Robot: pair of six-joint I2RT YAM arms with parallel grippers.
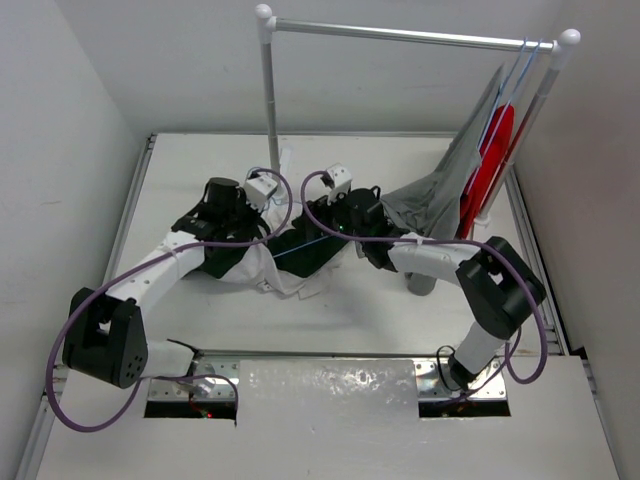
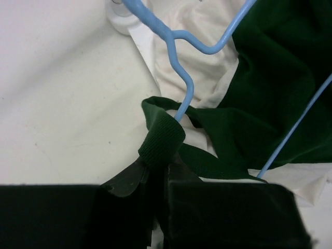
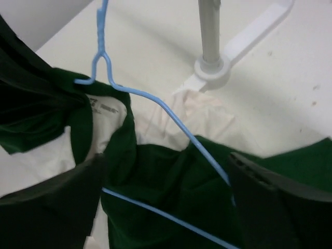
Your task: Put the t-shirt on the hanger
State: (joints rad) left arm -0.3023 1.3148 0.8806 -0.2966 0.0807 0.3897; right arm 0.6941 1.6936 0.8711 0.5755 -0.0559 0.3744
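1. Top external: one t-shirt (image 1: 285, 265) lies bunched in the middle of the table (image 1: 400, 320) between both arms, with one pale-blue hanger (image 1: 300, 248) across it. One white clothes rail (image 1: 270, 90) carries one grey shirt (image 1: 440, 190) and one red shirt (image 1: 492, 150).
2. Left wrist: the left gripper (image 2: 158, 174) is clamped tight on the green collar band (image 2: 162, 142), and one shoulder of the hanger pokes in just behind it. The thin band could slip free if it is pulled against the wire.
3. Right wrist: the right gripper (image 3: 166, 192) gapes wide and holds nothing, its fingers straddling the t-shirt's green cloth and the hanger wire. Closing there might pinch cloth alone, letting the unpinned hanger slide out.
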